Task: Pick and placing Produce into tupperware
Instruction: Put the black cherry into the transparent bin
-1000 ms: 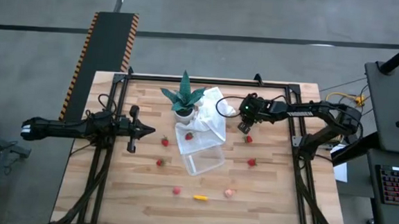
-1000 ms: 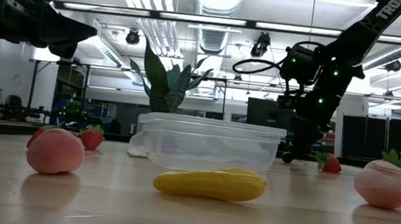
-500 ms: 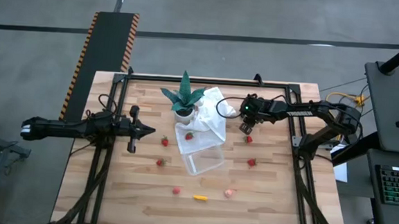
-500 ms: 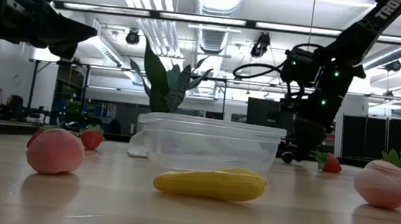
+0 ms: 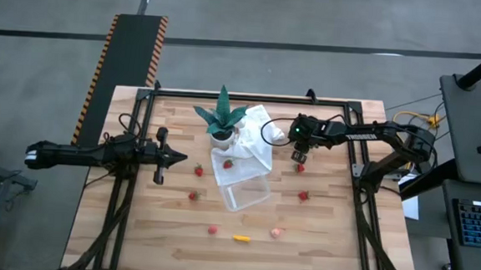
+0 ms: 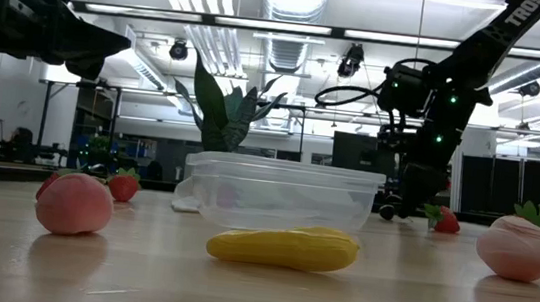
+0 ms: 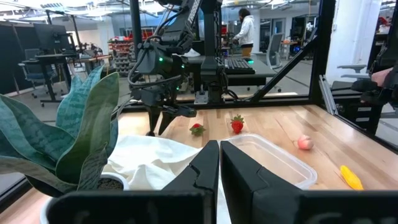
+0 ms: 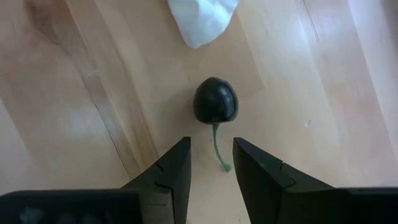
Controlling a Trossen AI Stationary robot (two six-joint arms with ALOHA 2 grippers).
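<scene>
- Nearest in the low view, the yellow-orange piece (image 6: pixel 283 246) lies on the wooden surface (image 5: pixel 167 239) just in front of the clear tupperware (image 6: pixel 283 195).
- A pale pink piece (image 6: pixel 74 204) and another pale pink piece (image 6: pixel 517 246) flank them, well apart.
- The tupperware (image 5: pixel 246 192) sits partly on the white cloth (image 5: pixel 252 144), a red strawberry (image 5: pixel 228 163) on the cloth beside it.
- The right pincer (image 8: pixel 210 163) hangs low over a dark cherry-like piece (image 8: pixel 215 100), fingers partly apart, holding nothing; the cherry's green stem (image 8: pixel 219 151) runs between them.
- The left pincer (image 7: pixel 219 163) waits closed and empty at the left edge.
- The potted plant (image 5: pixel 221 117) stands farther back.
</scene>
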